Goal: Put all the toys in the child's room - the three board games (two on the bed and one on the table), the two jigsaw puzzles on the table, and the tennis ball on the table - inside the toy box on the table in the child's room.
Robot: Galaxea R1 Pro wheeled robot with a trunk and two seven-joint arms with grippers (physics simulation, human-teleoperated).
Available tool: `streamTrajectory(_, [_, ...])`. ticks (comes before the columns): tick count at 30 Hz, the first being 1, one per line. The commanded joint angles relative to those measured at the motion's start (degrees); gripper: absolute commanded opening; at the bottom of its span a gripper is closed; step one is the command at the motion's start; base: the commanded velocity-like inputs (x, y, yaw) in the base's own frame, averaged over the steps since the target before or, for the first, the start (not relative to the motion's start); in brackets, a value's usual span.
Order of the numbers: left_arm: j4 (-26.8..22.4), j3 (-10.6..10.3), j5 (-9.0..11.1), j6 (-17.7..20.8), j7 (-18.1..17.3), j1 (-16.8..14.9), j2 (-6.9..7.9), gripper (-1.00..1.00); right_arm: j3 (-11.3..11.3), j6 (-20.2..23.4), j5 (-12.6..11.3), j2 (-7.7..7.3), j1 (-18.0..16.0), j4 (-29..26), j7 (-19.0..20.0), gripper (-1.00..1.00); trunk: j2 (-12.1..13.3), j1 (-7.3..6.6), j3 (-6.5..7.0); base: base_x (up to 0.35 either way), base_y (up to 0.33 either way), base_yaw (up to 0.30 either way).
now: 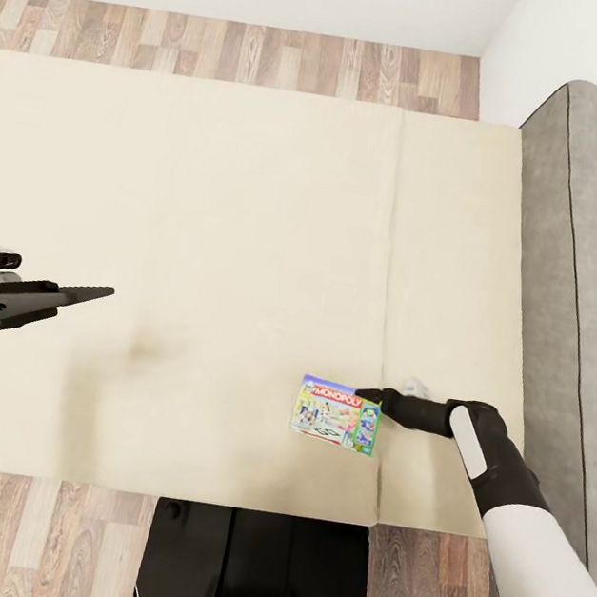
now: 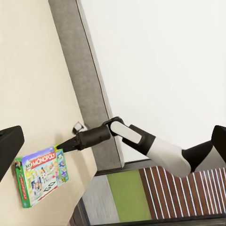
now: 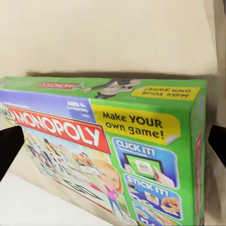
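One board game (image 1: 338,417), a green Monopoly box, lies flat on the cream bed (image 1: 204,226) near its front edge, left of the seam line. My right gripper (image 1: 372,396) reaches in from the right, its tip at the box's far right corner. In the right wrist view the box (image 3: 117,141) is very close, and a dark fingertip (image 3: 9,150) shows at each side, spread wide and open. My left gripper (image 1: 97,292) hovers over the left part of the mattress, open and holding nothing. From the left wrist view I see the box (image 2: 41,175) with the right arm's tip on its edge.
A grey padded headboard (image 1: 571,284) runs along the bed's right side against the white wall. Wood plank floor (image 1: 231,52) lies beyond the bed and in front of it. My dark base (image 1: 255,571) stands at the bed's front edge.
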Motion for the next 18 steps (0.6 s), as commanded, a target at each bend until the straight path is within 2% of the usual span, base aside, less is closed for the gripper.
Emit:
streamTrajectory(1, [0.0,0.0,-0.1,0.6,-0.2,0.0,0.00,1.00,0.0,0.3,-1.4,0.55,0.0,0.0,0.3,1.00,-0.1,0.06,-0.04,0.000,0.000,0.000])
streamTrajectory(9, [0.0,0.0,-0.1,0.6,-0.2,0.0,0.00,1.00,0.0,0.3,-1.4,0.67,0.0,0.1,0.3,1.00,-0.1,0.06,0.02,0.000,0.000,0.000])
streamTrajectory(18, [0.0,0.0,-0.1,0.6,-0.2,0.0,0.00,1.00,0.0,0.3,-1.3,1.87,-0.6,0.1,0.2,1.00,-0.1,0.06,0.03,0.000,0.000,0.000])
